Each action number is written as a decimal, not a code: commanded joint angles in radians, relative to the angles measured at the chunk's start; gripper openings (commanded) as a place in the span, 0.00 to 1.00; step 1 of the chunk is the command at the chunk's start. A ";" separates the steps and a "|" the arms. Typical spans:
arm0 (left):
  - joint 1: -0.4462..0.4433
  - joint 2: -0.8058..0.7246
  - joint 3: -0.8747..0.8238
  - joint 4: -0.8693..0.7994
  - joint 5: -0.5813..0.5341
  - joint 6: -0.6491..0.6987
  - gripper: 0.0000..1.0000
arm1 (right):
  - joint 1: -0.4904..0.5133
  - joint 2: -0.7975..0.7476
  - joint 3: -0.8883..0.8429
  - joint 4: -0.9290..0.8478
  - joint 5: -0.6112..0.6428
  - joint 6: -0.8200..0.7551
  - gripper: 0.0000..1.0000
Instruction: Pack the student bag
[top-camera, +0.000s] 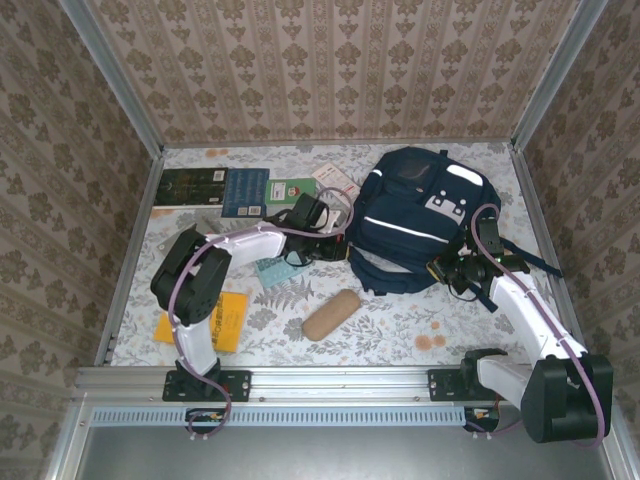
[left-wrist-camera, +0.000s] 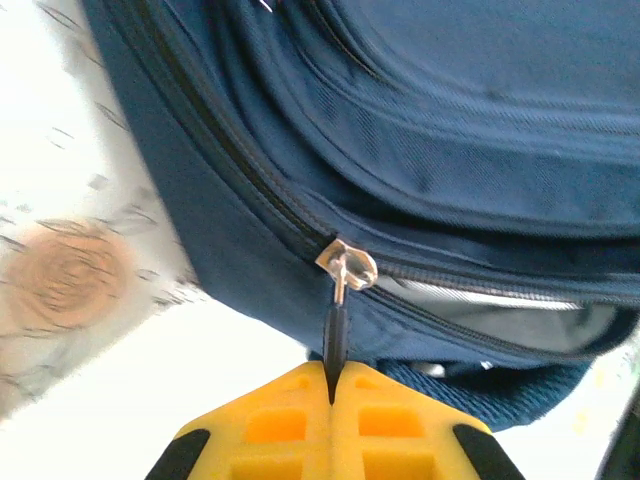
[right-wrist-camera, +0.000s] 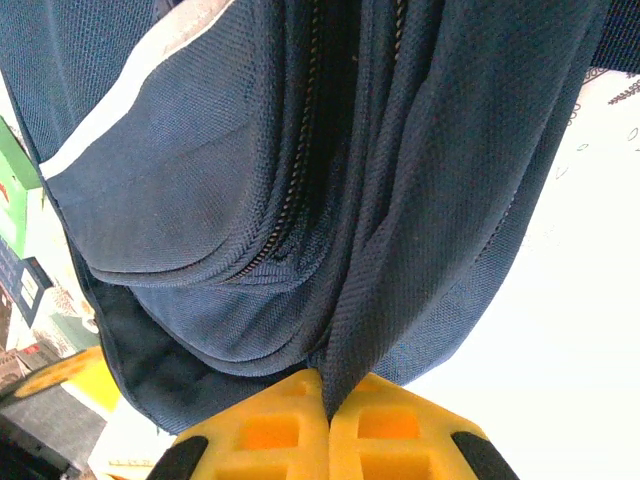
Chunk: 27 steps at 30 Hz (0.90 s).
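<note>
**Both grippers closed on the backpack**

The backpack (top-camera: 415, 215) lies on the right half of the table (top-camera: 400, 335), toward the back wall. Its front with the white stripes faces up, and its dark straps spread toward the near side and the right edge.

The left gripper (left-wrist-camera: 330, 385) is at the left side of the backpack. Its yellow fingers are pressed together and they pinch the dark tab of a zipper pull (left-wrist-camera: 343, 268). The metal slider sits just above the fingertips, on the zipper line. To the right of the slider the zipper is parted a little, and a pale lining shows in the gap.

The right gripper (right-wrist-camera: 328, 392) is at the near right side of the backpack. Its fingers are clenched too, and they grasp a fold of the blue fabric that rises straight from between the fingertips. A dark zipper (right-wrist-camera: 290, 200) runs beside this fold.

A row of books (top-camera: 215, 187) lies at the back left of the table. A teal booklet (top-camera: 272, 270) is partly under the left arm. A tan pouch (top-camera: 331, 314) lies near the middle, apart from the backpack, and a yellow notebook (top-camera: 228, 318) lies near the left arm's base.
</note>
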 joint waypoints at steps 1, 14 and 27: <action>0.024 0.038 0.065 -0.125 -0.161 0.062 0.00 | -0.006 -0.026 0.012 -0.014 0.004 -0.013 0.00; 0.087 0.229 0.349 -0.270 -0.328 0.190 0.00 | -0.019 -0.031 0.035 -0.050 0.027 -0.059 0.00; -0.015 -0.044 0.065 -0.145 -0.258 0.167 0.00 | -0.092 0.186 0.254 -0.016 0.138 -0.271 0.00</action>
